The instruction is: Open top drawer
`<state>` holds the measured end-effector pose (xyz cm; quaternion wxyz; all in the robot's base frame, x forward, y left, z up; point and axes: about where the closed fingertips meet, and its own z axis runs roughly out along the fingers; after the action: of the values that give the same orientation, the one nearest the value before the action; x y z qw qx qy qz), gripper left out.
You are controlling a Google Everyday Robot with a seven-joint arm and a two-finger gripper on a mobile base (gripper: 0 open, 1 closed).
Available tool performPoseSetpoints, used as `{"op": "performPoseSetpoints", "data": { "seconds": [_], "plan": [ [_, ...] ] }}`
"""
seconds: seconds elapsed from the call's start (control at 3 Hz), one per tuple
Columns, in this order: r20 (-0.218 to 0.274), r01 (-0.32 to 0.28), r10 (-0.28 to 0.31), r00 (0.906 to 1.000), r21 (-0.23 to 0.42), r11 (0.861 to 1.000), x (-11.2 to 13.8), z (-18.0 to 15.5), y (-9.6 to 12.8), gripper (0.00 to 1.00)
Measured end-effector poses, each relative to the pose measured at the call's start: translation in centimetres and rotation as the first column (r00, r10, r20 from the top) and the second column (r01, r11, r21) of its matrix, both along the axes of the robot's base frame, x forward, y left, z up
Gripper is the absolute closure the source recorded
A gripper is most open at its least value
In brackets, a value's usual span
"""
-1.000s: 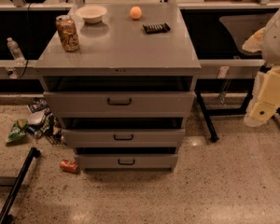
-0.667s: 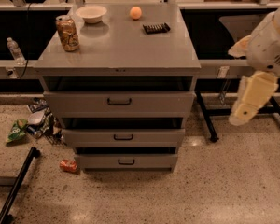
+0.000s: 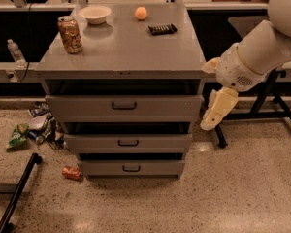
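The grey cabinet (image 3: 121, 57) has three drawers. The top drawer (image 3: 87, 109) has the widest, tallest front and a small dark centre pull handle (image 3: 123, 106), with a dark gap above the front. Two narrower drawers (image 3: 128, 142) (image 3: 131, 168) sit below it. My white arm (image 3: 262, 52) comes in from the upper right. My cream gripper (image 3: 211, 120) hangs pointing down and left, just off the cabinet's right side at the height of the top drawer. It is apart from the handle and holds nothing.
On the cabinet top are a can (image 3: 70, 34), a white bowl (image 3: 95, 13), an orange ball (image 3: 141, 13) and a dark bar (image 3: 162, 29). Snack bags (image 3: 19, 135) and a red can (image 3: 71, 172) lie on the floor at left. A black stand leg (image 3: 17, 193) is at lower left, and a table frame (image 3: 276, 110) at right.
My arm and gripper have swung left from the right edge of the view toward the cabinet's right side. The drawers and the objects have not moved.
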<state>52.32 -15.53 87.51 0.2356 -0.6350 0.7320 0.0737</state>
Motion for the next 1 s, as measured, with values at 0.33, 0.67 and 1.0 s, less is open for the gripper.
{"op": "performPoseSetpoints", "data": {
  "seconds": [0.33,0.67,1.0],
  "plan": [
    [0.001,-0.003,0.003,1.0000,0.008,1.000,0.4,-0.5,0.2,0.00],
    [0.012,0.006,-0.006,0.9999,0.059,0.998,1.2,-2.1,0.7,0.00],
    [0.020,-0.070,0.067,0.9975,0.183,0.981,3.3,-6.4,3.0,0.00]
  ]
}}
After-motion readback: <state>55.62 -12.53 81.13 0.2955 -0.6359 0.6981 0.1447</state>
